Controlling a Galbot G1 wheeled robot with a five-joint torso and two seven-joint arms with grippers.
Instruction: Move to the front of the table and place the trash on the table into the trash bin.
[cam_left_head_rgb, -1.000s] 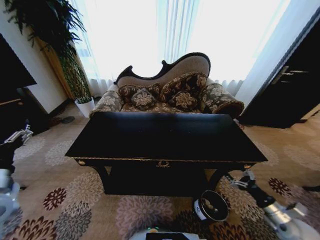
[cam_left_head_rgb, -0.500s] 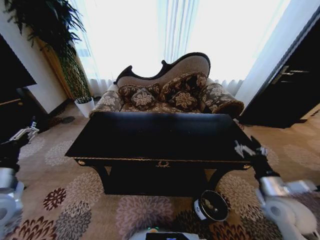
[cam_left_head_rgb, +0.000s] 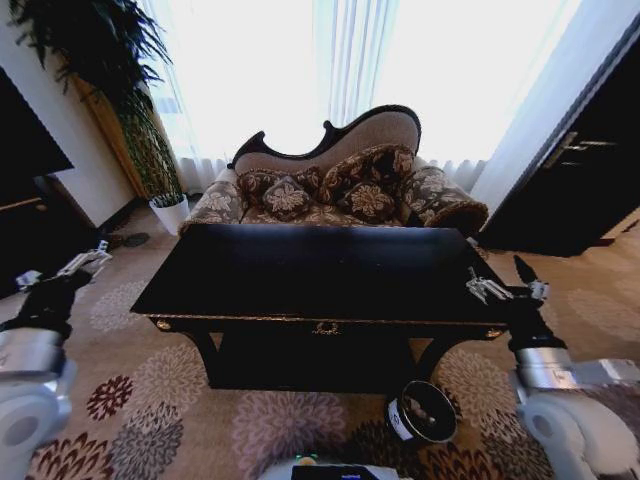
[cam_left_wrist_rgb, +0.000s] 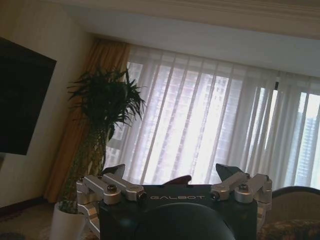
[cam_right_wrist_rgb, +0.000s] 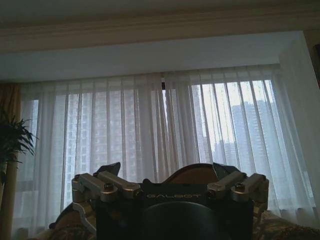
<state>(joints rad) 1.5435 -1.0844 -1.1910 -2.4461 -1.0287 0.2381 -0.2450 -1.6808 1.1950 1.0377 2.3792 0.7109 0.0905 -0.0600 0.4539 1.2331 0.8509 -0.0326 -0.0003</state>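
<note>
A: Item 1, surface?
B: Large rectangular glossy black wooden table (cam_left_head_rgb: 330, 270) w/ gold trim, gold emblem on front apron, curved legs; centre of head view, directly ahead; no trash items can be made out on its top.

A: Item 2, bin?
B: Small round dark brown-black cylindrical trash bin (cam_left_head_rgb: 422, 412), white label mark on side; on the floral carpet (cam_left_head_rgb: 180, 420), in front of the table, near its front right leg; top open; contents cannot tell.

A: Item 3, right arm?
B: Right gripper (cam_left_head_rgb: 506, 287) raised at the table's front right corner, well above the top; jaws spread wide apart, nothing between them; right wrist view confirms, right gripper (cam_right_wrist_rgb: 166, 170) pointing up at white sheer curtains (cam_right_wrist_rgb: 165, 125).

A: Item 4, left arm?
B: Left gripper (cam_left_head_rgb: 62, 268) up at robot's left, well apart from the table's left end, over carpet; jaws wide open, holding nothing; in left wrist view left gripper (cam_left_wrist_rgb: 172, 171) faces the window and a tall green potted plant (cam_left_wrist_rgb: 102, 130).

A: Misc. behind?
B: Patterned chaise sofa w/ dark carved frame (cam_left_head_rgb: 340, 180) just beyond the table's far edge; white plant pot (cam_left_head_rgb: 170, 213) to its left.
</note>
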